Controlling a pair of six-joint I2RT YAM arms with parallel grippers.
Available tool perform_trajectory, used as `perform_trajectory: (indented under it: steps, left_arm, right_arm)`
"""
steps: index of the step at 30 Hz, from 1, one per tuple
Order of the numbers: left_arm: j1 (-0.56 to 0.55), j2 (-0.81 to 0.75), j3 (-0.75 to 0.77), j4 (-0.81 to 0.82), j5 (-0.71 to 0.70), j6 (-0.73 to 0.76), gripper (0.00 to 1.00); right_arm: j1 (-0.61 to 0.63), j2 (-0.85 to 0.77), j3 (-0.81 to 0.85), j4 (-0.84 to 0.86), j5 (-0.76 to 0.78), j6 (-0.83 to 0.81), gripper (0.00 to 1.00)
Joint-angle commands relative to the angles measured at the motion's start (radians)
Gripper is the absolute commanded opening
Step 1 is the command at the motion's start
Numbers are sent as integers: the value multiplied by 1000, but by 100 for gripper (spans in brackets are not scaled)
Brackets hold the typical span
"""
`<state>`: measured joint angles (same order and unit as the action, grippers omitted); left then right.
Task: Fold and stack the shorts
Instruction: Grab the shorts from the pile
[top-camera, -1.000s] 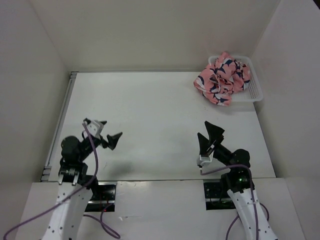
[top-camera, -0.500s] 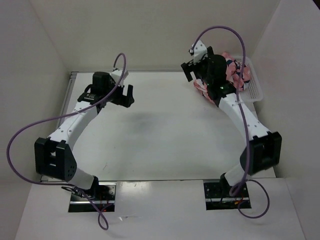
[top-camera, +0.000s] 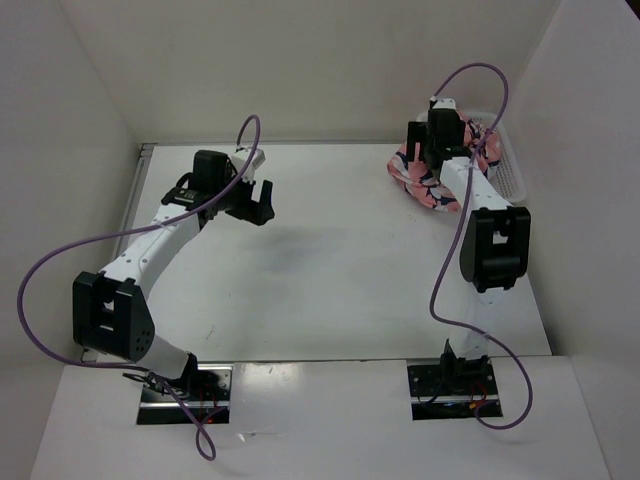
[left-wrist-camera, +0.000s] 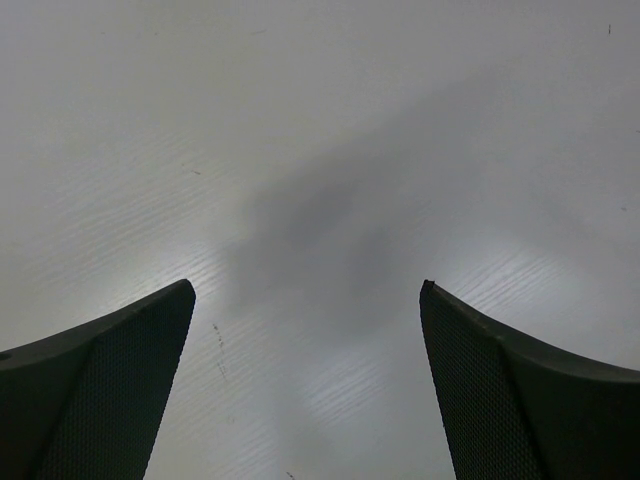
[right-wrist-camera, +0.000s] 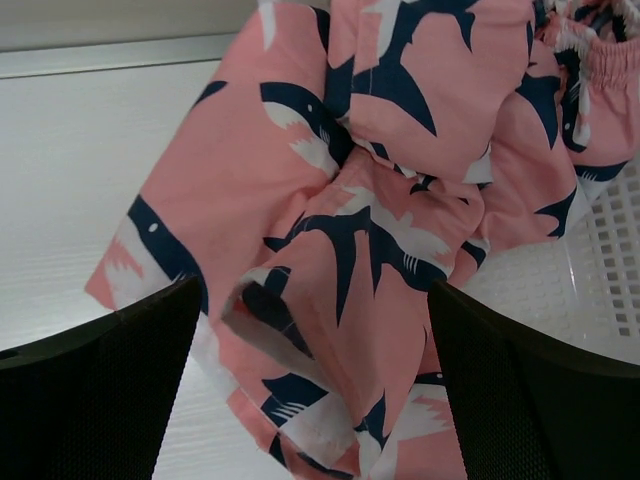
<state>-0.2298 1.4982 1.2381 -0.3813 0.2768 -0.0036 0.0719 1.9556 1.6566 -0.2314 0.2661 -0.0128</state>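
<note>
Both arms have shot out! The right gripper (right-wrist-camera: 310, 290) now hangs, jaws spread, over the shorts (right-wrist-camera: 380, 230) spilling from the basket (top-camera: 513, 183) onto the bench (top-camera: 330, 250). Left gripper (left-wrist-camera: 305, 380), jaws spread, holds nothing. A grab looks next.

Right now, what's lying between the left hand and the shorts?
Nothing. In the top view, the stretch of white table from the left hand across to the shorts is bare.

The table (top-camera: 330, 270) is lying open across its middle; the shorts (top-camera: 420, 178) are spilling from the basket (top-camera: 512, 182), crowding the far right corner; walls (top-camera: 80, 150) are hemming three sides.
</note>
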Motion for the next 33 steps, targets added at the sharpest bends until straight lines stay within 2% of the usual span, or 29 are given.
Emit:
perform_trajectory:
  steps: [1,5,6,7,9,10,14,19,24,28,31,33]
  left_arm:
    - [1,-23,-5,18,27,4,100]
    - [1,-23,-5,18,27,4,100]
    - [1,-23,-5,18,27,4,100]
    - [1,-23,-5,18,27,4,100]
    - [1,-13,-5,18,27,4,100]
    - [1,-13,-5,18,27,4,100]
    - [1,-13,-5,18,27,4,100]
    - [1,-32,-15,18,27,4,100]
    - [1,-50,-25,18,27,4,100]
    - [1,-61,-25,18,45,4,100]
    - [1,-90,-34,27,45,4,100]
    - [1,-101,-34,27,45,4,100]
  right_arm:
    - [-18,17,51,30,45,34,98]
    - [-40,39,29,40,-40,24,98]
    - [-40,48,29,29,-71,14,92]
    - [-40,48,19,29,-108,14,74]
    - [-40,48,19,29,-108,4,49]
    - [-40,48,19,29,-99,4,31]
    - [-40,37,37,29,-45,4,0]
    - [-21,-58,28,4,-77,4,0]
    - [57,-205,-18,-8,-28,43,0]
    - [57,-257,40,-39,-4,93,0]
    - [98,-283,87,23,92,8,0]
    - [109,-284,177,46,93,-35,0]
